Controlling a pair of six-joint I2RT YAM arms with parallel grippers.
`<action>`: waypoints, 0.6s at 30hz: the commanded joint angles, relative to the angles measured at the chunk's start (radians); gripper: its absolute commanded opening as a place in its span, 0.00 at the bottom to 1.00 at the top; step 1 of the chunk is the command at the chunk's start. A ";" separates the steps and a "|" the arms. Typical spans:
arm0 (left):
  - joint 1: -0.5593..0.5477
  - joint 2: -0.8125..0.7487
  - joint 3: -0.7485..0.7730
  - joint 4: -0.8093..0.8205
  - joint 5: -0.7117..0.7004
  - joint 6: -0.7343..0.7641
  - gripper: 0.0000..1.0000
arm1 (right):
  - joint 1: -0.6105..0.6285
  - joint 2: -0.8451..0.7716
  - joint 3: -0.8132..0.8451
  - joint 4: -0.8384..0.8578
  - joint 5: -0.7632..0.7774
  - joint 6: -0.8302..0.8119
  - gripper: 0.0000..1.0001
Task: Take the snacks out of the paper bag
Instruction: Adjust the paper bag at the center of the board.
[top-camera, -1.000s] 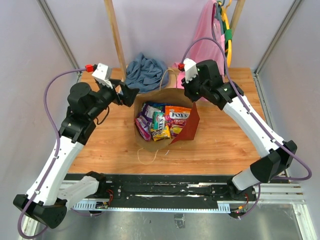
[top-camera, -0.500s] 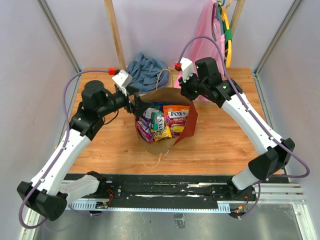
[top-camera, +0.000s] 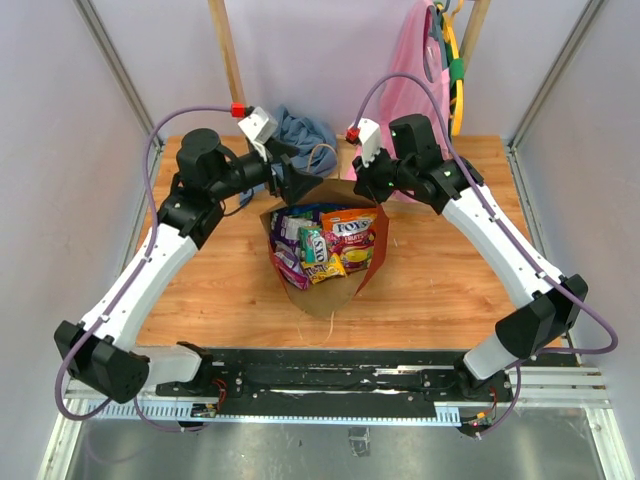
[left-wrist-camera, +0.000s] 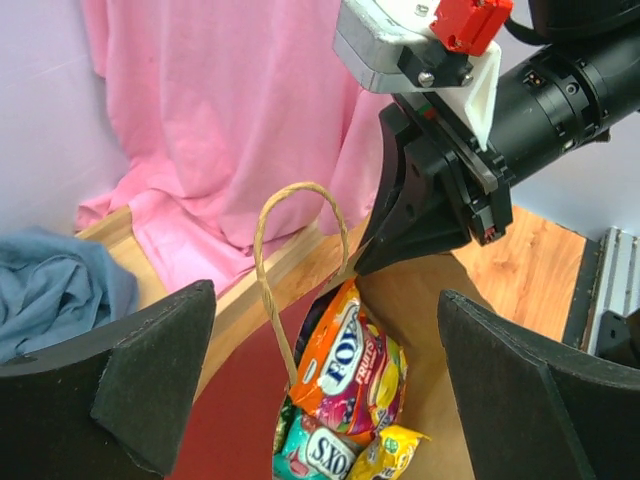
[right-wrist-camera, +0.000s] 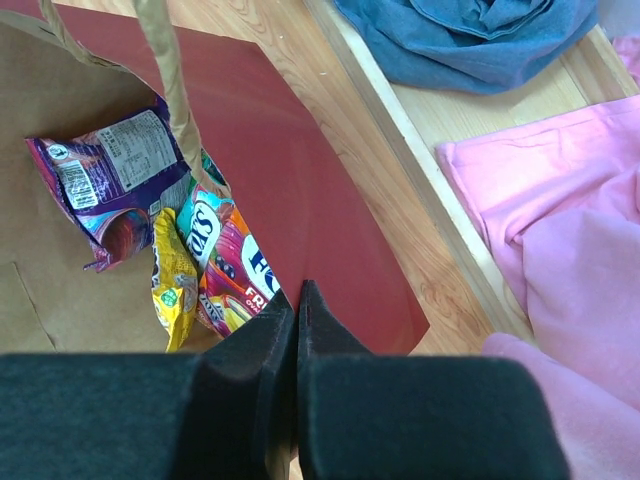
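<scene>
The paper bag (top-camera: 335, 290), red outside and brown inside, lies open on the wooden table. The snacks show inside it: an orange Fox's packet (top-camera: 348, 228), a teal one (top-camera: 317, 243), a purple one (top-camera: 292, 230) and a yellow one (top-camera: 322, 268). My right gripper (top-camera: 368, 192) is shut on the bag's back right rim (right-wrist-camera: 330, 200). My left gripper (top-camera: 300, 186) is open and empty at the bag's back left rim. In the left wrist view its jaws stand wide apart above the twine handle (left-wrist-camera: 270, 250) and the Fox's packet (left-wrist-camera: 350, 365).
A blue-grey cloth (top-camera: 292, 138) lies behind the bag on a raised wooden ledge (right-wrist-camera: 400, 150). A pink garment (top-camera: 408, 92) hangs at the back right beside coloured hangers (top-camera: 455, 60). Wooden posts (top-camera: 228, 70) stand at the back. Grey walls close in both sides.
My left arm has moved a little right along the bag's back rim, still open. The bag's right side has been pulled slightly left and the bag has shifted slightly.
</scene>
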 joint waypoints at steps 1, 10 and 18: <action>-0.004 0.054 0.052 0.076 0.071 -0.049 0.95 | 0.000 -0.021 0.059 0.068 -0.076 -0.005 0.01; -0.004 0.153 0.153 0.040 0.136 -0.085 0.19 | -0.001 -0.044 0.034 0.067 -0.083 -0.007 0.01; -0.004 0.177 0.269 -0.122 0.226 0.081 0.00 | -0.001 -0.073 -0.002 0.069 -0.079 -0.011 0.26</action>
